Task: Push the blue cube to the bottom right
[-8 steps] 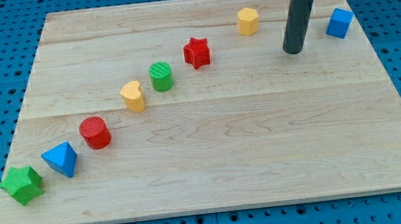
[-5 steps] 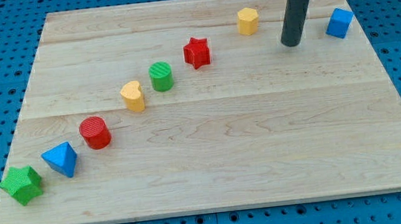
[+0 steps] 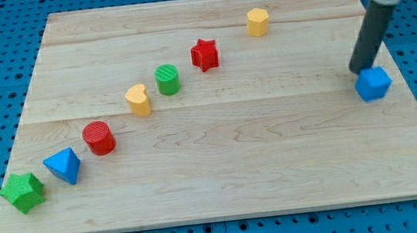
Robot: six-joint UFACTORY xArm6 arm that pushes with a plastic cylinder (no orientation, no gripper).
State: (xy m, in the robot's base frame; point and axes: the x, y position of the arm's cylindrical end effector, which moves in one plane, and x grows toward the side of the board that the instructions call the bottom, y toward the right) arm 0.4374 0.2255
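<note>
The blue cube (image 3: 373, 83) lies near the board's right edge, about halfway down the view. My tip (image 3: 360, 69) is just above and slightly left of it, touching or nearly touching its upper side. The dark rod rises from there toward the view's top right.
A diagonal row runs from the top toward the bottom left: yellow hexagonal block (image 3: 258, 21), red star (image 3: 204, 55), green cylinder (image 3: 167, 80), yellow heart-like block (image 3: 138, 100), red cylinder (image 3: 99, 137), blue triangular block (image 3: 64, 166), green star (image 3: 22, 191). The wooden board (image 3: 223, 185) lies on a blue pegboard.
My tip swung right from beside the yellow hexagonal block to above the blue cube. The cube has moved from the top right corner down the right edge.
</note>
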